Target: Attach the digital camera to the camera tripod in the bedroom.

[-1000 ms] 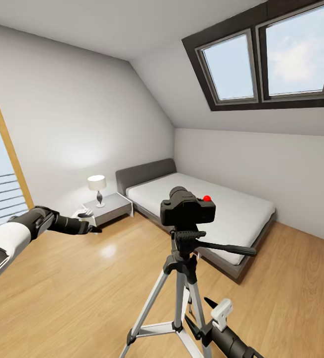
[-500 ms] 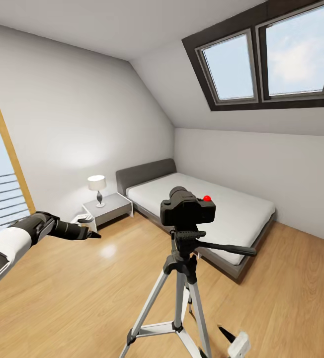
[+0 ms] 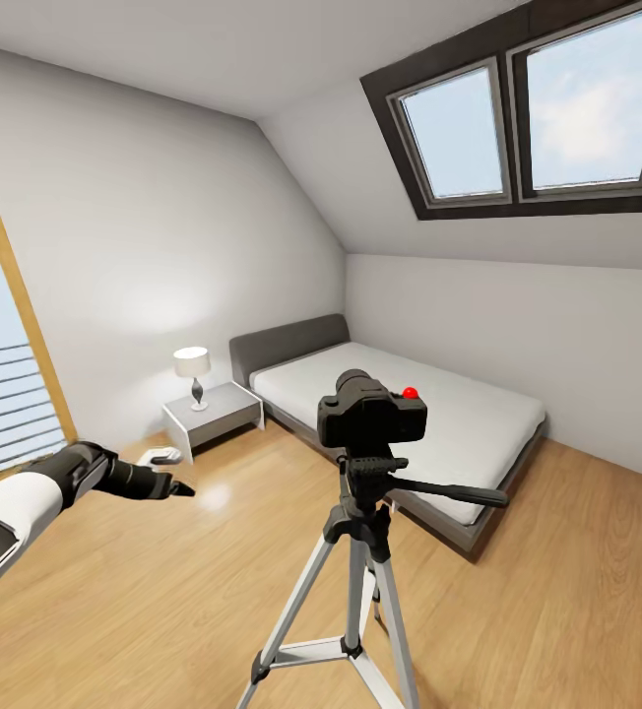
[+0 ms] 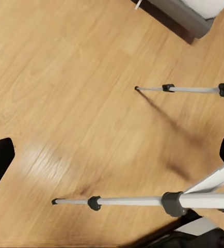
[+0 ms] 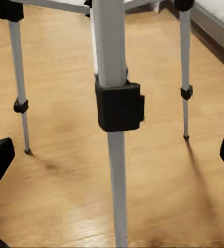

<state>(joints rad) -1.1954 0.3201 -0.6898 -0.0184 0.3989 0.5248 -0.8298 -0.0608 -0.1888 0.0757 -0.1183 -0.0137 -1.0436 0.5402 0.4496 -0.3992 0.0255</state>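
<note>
The black digital camera (image 3: 370, 414), with a red button on top, sits on the pan head of the camera tripod (image 3: 358, 561) in the middle of the bedroom. The tripod's silver legs spread over the wood floor, and its handle points right. My left gripper (image 3: 170, 473) hangs open to the left of the tripod, well apart from it. In the left wrist view the left gripper (image 4: 112, 157) has its fingertips wide apart above two tripod legs (image 4: 143, 200). My right gripper (image 5: 112, 155) is open too, facing a leg's black joint (image 5: 120, 106) from close by.
A low grey bed (image 3: 479, 414) stands behind the tripod under the skylight windows (image 3: 538, 108). A white nightstand (image 3: 213, 414) with a lamp (image 3: 193, 369) is beside the bed. A tall wood-framed window (image 3: 6, 394) is at the far left.
My left arm has sunk lower and slightly back. My right gripper has dropped out of the head view's lower edge. Camera and tripod have stayed put.
</note>
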